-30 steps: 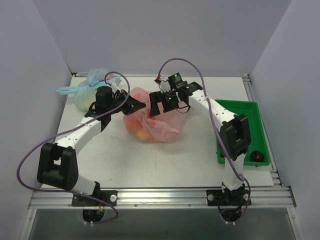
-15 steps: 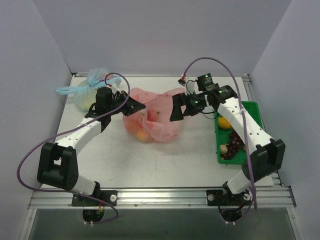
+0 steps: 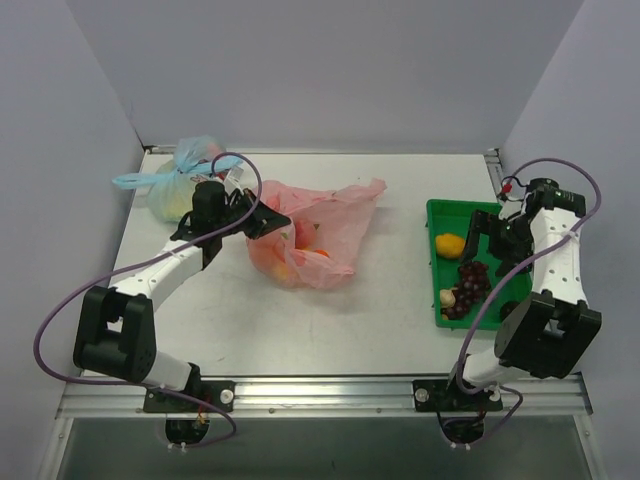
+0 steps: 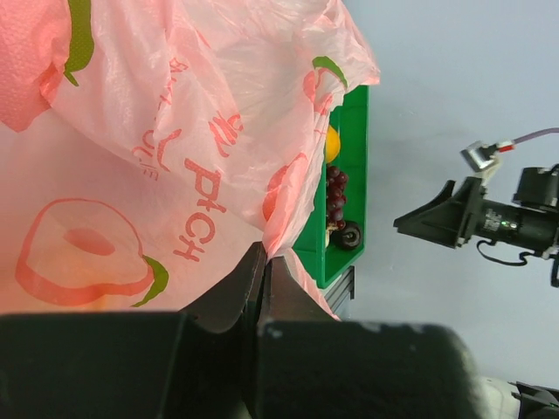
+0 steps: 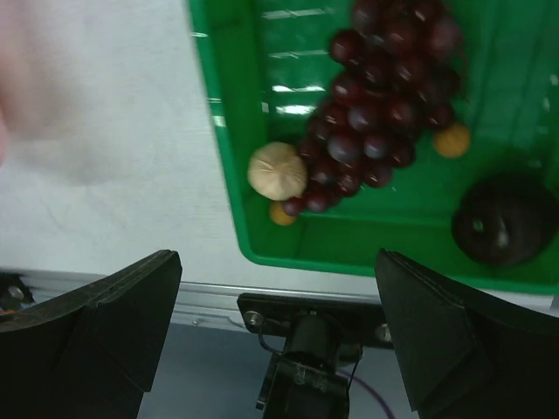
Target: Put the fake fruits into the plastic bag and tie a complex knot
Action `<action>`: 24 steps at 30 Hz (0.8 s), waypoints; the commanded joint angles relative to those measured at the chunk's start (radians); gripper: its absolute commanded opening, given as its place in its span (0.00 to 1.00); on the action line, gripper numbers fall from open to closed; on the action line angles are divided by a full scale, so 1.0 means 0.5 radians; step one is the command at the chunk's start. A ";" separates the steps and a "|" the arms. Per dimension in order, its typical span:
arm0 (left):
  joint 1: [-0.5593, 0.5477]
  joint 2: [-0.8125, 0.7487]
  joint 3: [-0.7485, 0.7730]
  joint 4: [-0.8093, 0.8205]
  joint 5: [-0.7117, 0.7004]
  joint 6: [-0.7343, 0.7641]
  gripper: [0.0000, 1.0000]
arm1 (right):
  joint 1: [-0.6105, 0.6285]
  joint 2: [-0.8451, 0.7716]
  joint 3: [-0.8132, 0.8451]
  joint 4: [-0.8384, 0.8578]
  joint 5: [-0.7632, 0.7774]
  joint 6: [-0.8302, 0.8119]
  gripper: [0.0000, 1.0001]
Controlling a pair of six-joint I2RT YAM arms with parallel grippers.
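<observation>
The pink plastic bag (image 3: 325, 222) with peach prints lies open mid-table; a red-orange fruit (image 3: 318, 252) and a yellow one (image 3: 283, 270) show through it. My left gripper (image 3: 266, 218) is shut on the bag's left edge, with the film pinched between the fingertips in the left wrist view (image 4: 265, 262). My right gripper (image 3: 500, 240) hangs open and empty over the green tray (image 3: 432, 215). The tray holds a yellow-orange fruit (image 3: 450, 244), a purple grape bunch (image 5: 384, 105), a pale piece (image 5: 277, 170), a small orange piece (image 5: 452, 140) and a dark round fruit (image 5: 505, 218). No knot shows.
A pale blue tied bag (image 3: 180, 180) sits at the back left corner, behind my left arm. The green tray's near rim (image 5: 262, 253) lies close to the table's front rail. My right arm's base (image 3: 460, 385) stands just in front of the tray.
My right gripper has left the bag's mouth and swung right to above the green tray. The bag's right side has dropped and spread out. My left gripper has kept its hold.
</observation>
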 commanded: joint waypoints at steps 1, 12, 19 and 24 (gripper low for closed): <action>0.003 -0.060 -0.027 0.115 0.019 0.014 0.00 | -0.064 0.074 -0.136 -0.042 0.364 0.255 1.00; 0.015 -0.026 0.062 -0.060 -0.009 0.158 0.00 | -0.018 0.497 -0.280 0.430 0.549 0.474 1.00; 0.030 0.038 0.108 -0.121 -0.036 0.201 0.00 | 0.010 0.657 -0.458 0.593 0.512 0.354 1.00; 0.043 0.081 0.108 -0.112 -0.021 0.176 0.00 | 0.016 0.700 -0.461 0.648 0.469 0.317 0.82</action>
